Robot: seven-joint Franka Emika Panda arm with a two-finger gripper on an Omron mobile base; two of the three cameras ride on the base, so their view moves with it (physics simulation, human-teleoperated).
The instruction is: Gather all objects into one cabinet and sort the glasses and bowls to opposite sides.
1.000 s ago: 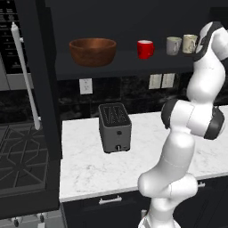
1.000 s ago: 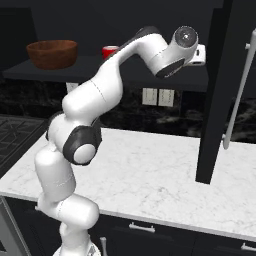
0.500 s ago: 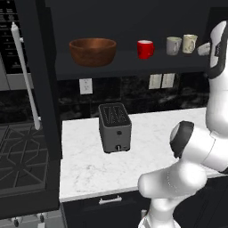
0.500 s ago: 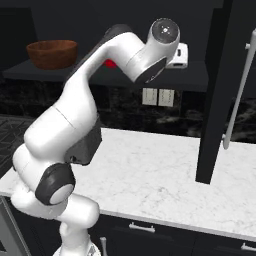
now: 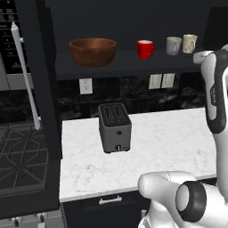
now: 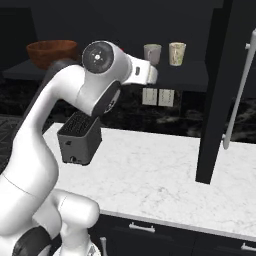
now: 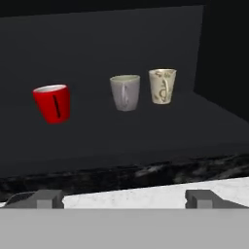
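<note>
Inside the black cabinet (image 5: 133, 67), bowl (image 5: 92, 50) and three mugs share one shelf. From the gripper (image 7: 124, 199), jaws spread wide and empty, the red mug (image 7: 52, 103) sits at eleven o'clock, the grey mug (image 7: 125, 92) at twelve, the cream mug (image 7: 162, 85) at one.

On the dark shelf (image 5: 129, 67) sit a brown bowl (image 5: 92, 50), a red mug (image 5: 145, 49), a grey mug (image 5: 173, 45) and a cream mug (image 5: 189, 43). A grey toaster (image 5: 115, 127) stands on the white surface (image 5: 169, 138) below.

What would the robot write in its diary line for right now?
gripper: open, empty, facing shelf | red mug, grey mug, cream mug: shelf right | wooden bowl: shelf left | toaster: counter
</note>
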